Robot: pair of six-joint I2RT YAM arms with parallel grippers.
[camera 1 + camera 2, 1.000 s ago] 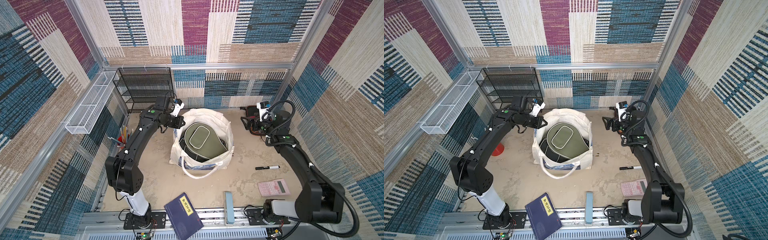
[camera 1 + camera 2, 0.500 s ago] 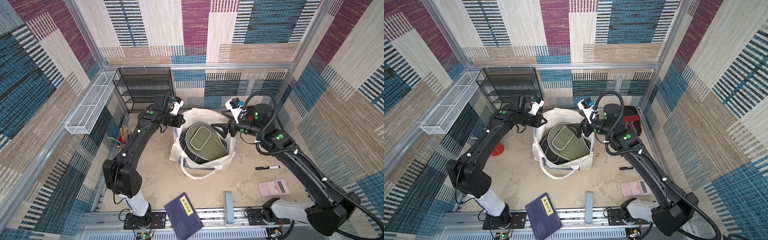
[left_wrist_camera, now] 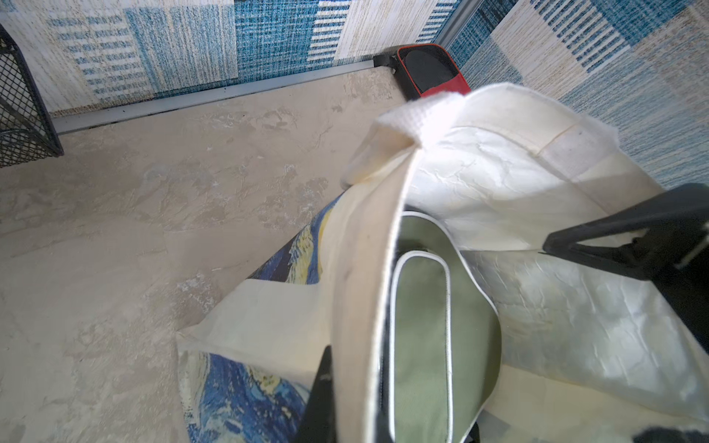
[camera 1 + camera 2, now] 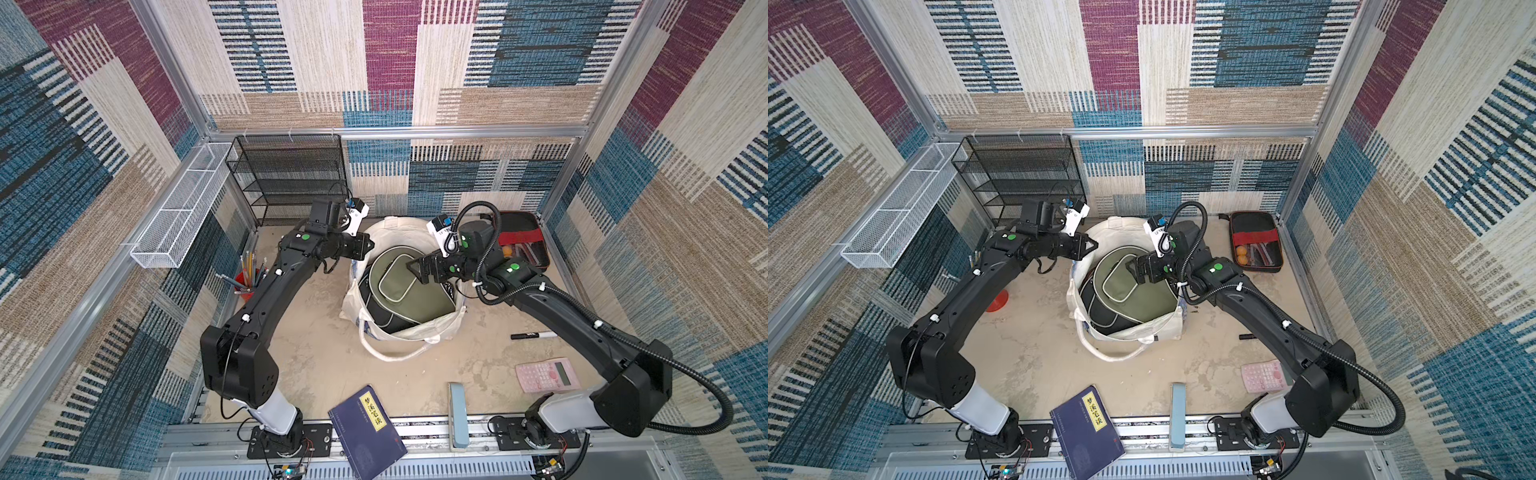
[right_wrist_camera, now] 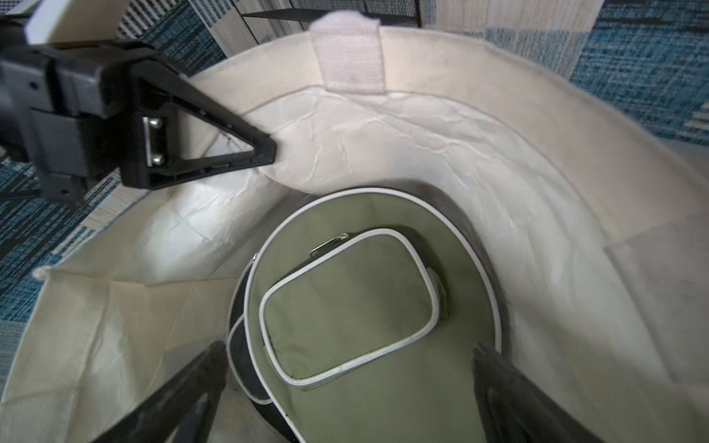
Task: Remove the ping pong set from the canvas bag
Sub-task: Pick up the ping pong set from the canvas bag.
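The canvas bag (image 4: 415,332) (image 4: 1133,332) stands mid-table with its mouth wide. Inside lies an olive green paddle cover (image 4: 415,291) (image 5: 345,307) of the ping pong set, on top of a black cover (image 4: 380,311). My left gripper (image 4: 368,247) (image 3: 355,368) is shut on the bag's far-left rim (image 3: 368,268), holding it up. My right gripper (image 4: 415,270) (image 5: 349,347) hangs open inside the bag's mouth, just above the olive cover, its fingers (image 5: 498,383) straddling it without touching. A black oblong case with a red band (image 4: 521,243) (image 4: 1256,241) lies open at the back right.
A black mesh rack (image 4: 291,178) and a white wire basket (image 4: 183,208) stand at the back left, a red pen cup (image 4: 247,278) below them. On the near side lie a marker (image 4: 534,334), a pink calculator (image 4: 546,374), a blue book (image 4: 368,430) and a pale blue block (image 4: 457,415).
My right arm has swung from the case in the back right corner over to the bag, its open gripper now above the olive cover. The left gripper has kept its hold on the rim.
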